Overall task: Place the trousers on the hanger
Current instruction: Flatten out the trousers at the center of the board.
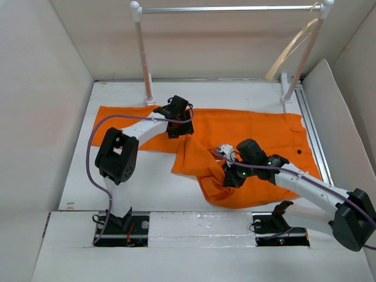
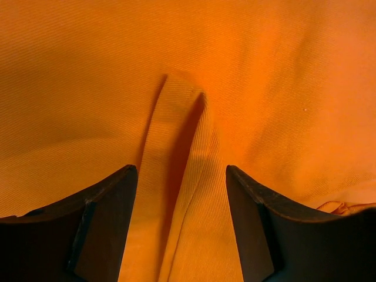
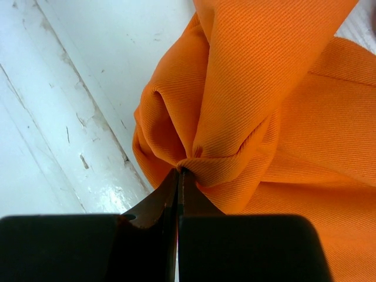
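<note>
Little looked done. The trousers (image 1: 258, 132) lay spread along the far half of the bench (image 1: 147, 188), and none of them was on the hanger (image 1: 292, 50), which hung at the right end of the rack (image 1: 229, 9). The right claw (image 3: 178, 176) was clamped on a bunched fold nearer the front edge. The left claw (image 2: 182, 223) stood open astride a raised crease.

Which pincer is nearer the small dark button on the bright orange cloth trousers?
Right. The right pincer grips the trousers left of the button; the left pincer straddles a fold farther left.
</note>
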You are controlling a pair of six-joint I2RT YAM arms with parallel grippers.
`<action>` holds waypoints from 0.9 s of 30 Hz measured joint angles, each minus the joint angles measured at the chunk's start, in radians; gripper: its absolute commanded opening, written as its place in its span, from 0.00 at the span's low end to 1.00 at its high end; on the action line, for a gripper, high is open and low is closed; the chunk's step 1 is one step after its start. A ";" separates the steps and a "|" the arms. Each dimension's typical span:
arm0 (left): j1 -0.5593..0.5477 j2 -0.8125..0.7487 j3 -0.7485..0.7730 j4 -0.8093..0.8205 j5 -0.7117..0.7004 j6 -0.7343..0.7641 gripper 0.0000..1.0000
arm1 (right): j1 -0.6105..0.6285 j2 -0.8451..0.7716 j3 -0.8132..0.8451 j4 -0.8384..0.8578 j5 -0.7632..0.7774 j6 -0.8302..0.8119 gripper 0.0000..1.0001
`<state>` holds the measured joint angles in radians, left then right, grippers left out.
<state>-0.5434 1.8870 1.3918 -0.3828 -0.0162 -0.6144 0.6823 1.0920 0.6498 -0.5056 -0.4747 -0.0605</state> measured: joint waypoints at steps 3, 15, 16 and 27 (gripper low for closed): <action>0.000 0.016 0.000 0.017 0.035 0.004 0.51 | 0.000 -0.005 0.008 0.001 0.000 0.004 0.00; -0.033 0.114 0.031 0.055 0.082 0.016 0.30 | 0.000 -0.019 0.062 -0.004 0.008 0.005 0.00; -0.034 0.124 0.040 0.052 0.079 0.016 0.19 | 0.000 -0.019 0.069 -0.004 0.008 0.005 0.00; -0.019 -0.031 0.075 -0.055 0.033 0.003 0.00 | 0.000 -0.039 0.200 -0.033 0.038 -0.003 0.00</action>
<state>-0.5621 1.8557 1.4670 -0.4381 0.0166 -0.6117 0.6823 1.0531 0.8494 -0.5385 -0.4366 -0.0635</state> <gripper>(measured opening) 0.010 0.010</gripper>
